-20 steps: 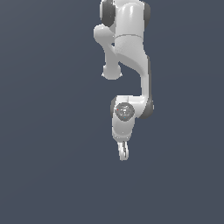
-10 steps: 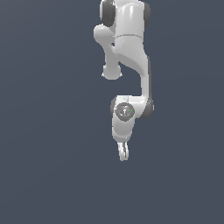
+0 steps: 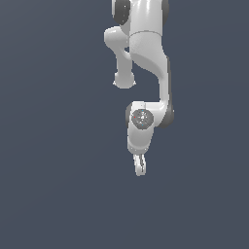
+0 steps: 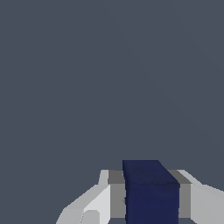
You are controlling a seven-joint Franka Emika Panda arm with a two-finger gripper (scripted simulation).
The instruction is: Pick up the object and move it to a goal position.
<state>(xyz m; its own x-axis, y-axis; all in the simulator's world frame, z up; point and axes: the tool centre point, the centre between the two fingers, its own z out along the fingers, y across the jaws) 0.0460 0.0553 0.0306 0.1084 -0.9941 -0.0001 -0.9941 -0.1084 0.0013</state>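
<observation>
One white robot arm (image 3: 146, 73), one gripper (image 3: 140, 168) with two fingers (image 4: 98, 203), one dark navy-blue cube (image 4: 151, 192), one grey-blue ground (image 3: 58, 170).

- Ground (image 3: 53, 185): a flat, uniform grey-blue surface filling both views.
- No seams, markings or texture are visible on it.
- Lighting: even and diffuse, slightly lighter toward one side in the wrist view.

Grey-blue ground (image 3: 53, 194) — flat, uniform (unmarked)
</observation>
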